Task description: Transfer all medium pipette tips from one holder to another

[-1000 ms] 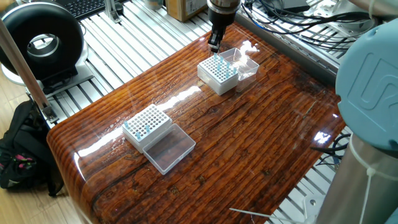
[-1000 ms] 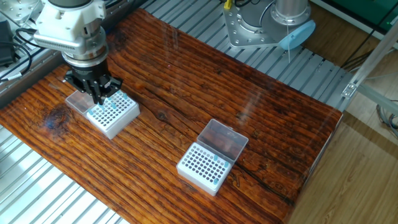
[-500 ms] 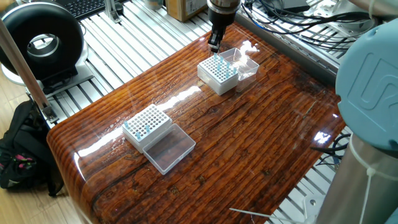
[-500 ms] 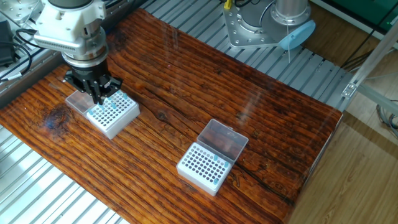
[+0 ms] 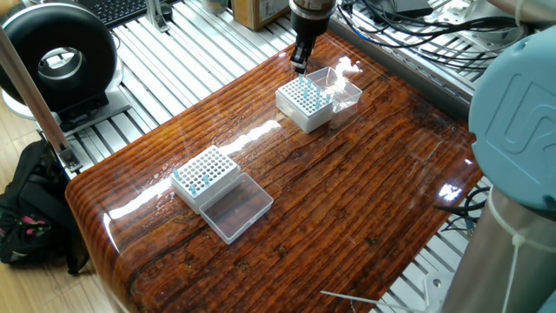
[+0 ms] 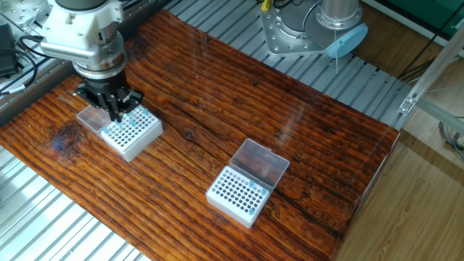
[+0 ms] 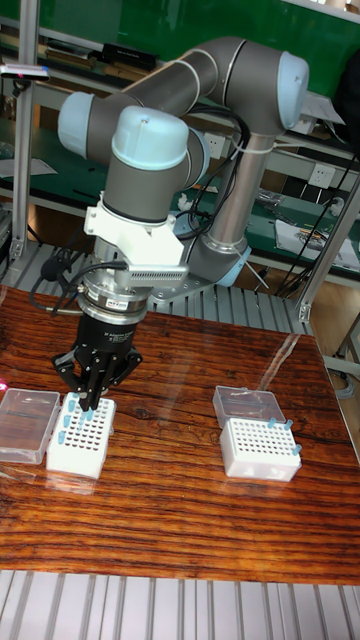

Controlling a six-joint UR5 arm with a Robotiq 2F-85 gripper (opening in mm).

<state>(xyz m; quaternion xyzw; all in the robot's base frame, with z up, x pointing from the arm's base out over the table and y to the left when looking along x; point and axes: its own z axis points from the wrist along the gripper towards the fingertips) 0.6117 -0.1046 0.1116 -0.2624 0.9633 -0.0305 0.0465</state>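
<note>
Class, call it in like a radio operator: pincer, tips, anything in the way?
Pincer low over the left holder, jaw state unclear. Medium pipette tips in both holders; a few in the right holder. Nothing between the holders.

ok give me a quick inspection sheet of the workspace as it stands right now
surface: glossy wooden table on an aluminium slat frame, glare patches.
job's things: two white holders. The one under the arm holds many medium pipette tips; the other holder holds a few tips along one edge. A clear lid lies open beside each.
clutter: nothing seen on the wood besides the holders.
grippers: gripper directly over the fuller holder, fingers down among the tips; cannot tell if closed on one.
cables: bundle beyond the far table edge, off the wood.
surroundings: black round device, dark bag on floor, this robot's own base.
</note>
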